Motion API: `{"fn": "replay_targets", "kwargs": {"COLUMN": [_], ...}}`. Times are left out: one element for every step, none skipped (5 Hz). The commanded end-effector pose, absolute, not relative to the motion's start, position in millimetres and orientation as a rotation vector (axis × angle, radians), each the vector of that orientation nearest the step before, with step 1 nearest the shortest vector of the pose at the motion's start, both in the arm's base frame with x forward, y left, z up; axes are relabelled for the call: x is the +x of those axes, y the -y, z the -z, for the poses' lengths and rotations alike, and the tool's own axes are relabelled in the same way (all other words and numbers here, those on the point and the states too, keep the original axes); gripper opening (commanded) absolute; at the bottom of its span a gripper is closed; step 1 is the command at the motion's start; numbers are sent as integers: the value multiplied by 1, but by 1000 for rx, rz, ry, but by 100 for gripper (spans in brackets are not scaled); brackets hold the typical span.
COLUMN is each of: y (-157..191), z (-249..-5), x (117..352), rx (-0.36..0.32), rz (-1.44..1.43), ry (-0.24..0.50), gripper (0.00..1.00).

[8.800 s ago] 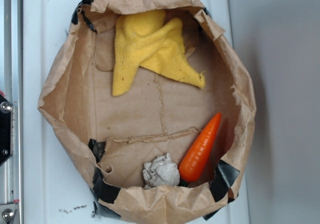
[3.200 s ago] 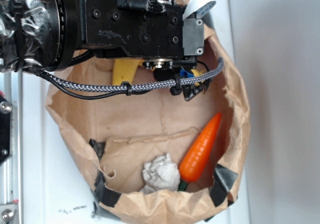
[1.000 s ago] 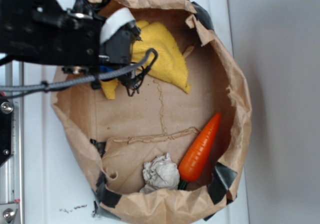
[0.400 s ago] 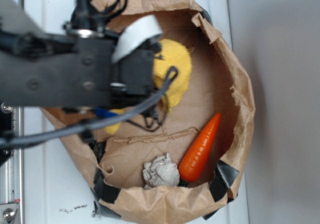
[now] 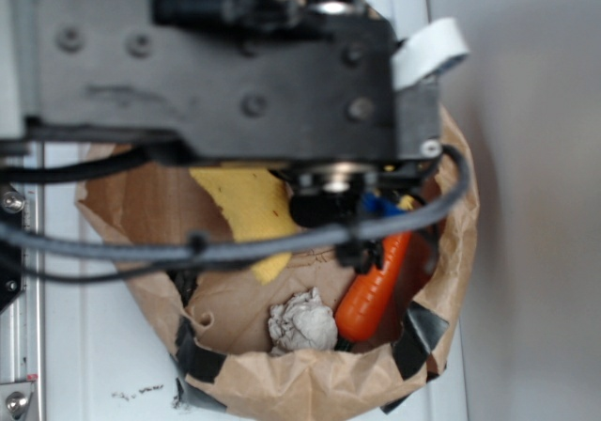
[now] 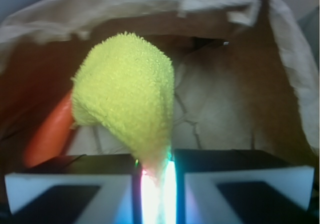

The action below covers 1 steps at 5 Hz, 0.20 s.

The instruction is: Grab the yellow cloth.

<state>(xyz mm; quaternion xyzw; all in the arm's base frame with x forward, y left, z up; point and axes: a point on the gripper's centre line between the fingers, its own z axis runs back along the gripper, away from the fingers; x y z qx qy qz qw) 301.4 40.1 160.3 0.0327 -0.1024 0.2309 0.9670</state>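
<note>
Overhead and wrist views. The black robot gripper (image 6: pixel 156 179) pinches the bright yellow fuzzy terry cloth (image 6: pixel 130 104) between its white fingers (image 6: pixel 70 184); the cloth hangs inside the crumpled brown paper bag (image 5: pixel 310 388), at centre frame. An orange plastic carrot (image 5: pixel 371 294) and a grey-white paper wad (image 5: pixel 302 320) lie at lower centre. The bag sits on a white surface (image 5: pixel 94 365); grey background at right.
</note>
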Motion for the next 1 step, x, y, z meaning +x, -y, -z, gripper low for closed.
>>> {"fn": "replay_targets", "kwargs": {"y": [-51], "z": [-198], "x": [288], "rx": [74], "rz": [-401], "ry": [294], "gripper": [8]}}
